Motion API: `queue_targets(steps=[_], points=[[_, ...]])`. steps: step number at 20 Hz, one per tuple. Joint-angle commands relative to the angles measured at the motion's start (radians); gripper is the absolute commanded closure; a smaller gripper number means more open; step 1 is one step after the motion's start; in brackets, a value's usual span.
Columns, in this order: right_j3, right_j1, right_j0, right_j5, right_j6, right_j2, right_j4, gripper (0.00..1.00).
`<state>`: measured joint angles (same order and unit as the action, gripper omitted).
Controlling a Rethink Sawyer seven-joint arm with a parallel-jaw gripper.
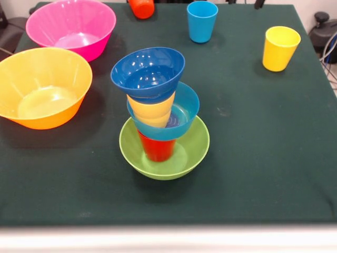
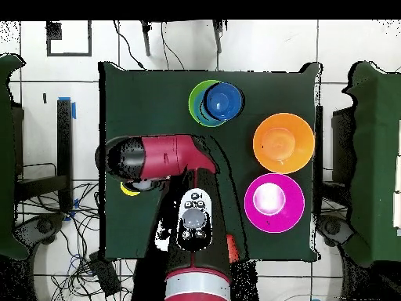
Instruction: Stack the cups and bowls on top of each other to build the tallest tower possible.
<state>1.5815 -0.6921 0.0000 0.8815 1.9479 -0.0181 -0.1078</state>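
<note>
1. I see the tower (image 1: 160, 118) mid-counter (image 1: 263, 158): green bowl (image 1: 187, 153), red cup (image 1: 156, 149), light blue bowl (image 1: 187, 108), yellow cup (image 1: 150, 109), dark blue bowl (image 1: 148, 72).
2. The tool is open; the arm (image 2: 168, 157) shows overhead.

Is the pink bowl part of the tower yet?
No, the pink bowl sits alone on the table's far corner, apart from the tower, which is topped by the dark blue bowl.

dark green tablecloth (image 1: 263, 158), tiled floor (image 2: 352, 47), cables (image 2: 47, 227)
</note>
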Motion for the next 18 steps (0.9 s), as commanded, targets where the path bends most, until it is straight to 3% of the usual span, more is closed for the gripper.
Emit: queue_targets(steps=[1,14,18], points=[[0.18,0.013,-0.032,-0.207,0.01,0.062,-0.065,0.0],[0.287,0.031,-0.061,-0.381,0.016,0.04,-0.119,0.0],[0.368,-0.033,-0.081,-0.374,-0.002,0.042,-0.125,0.0]])
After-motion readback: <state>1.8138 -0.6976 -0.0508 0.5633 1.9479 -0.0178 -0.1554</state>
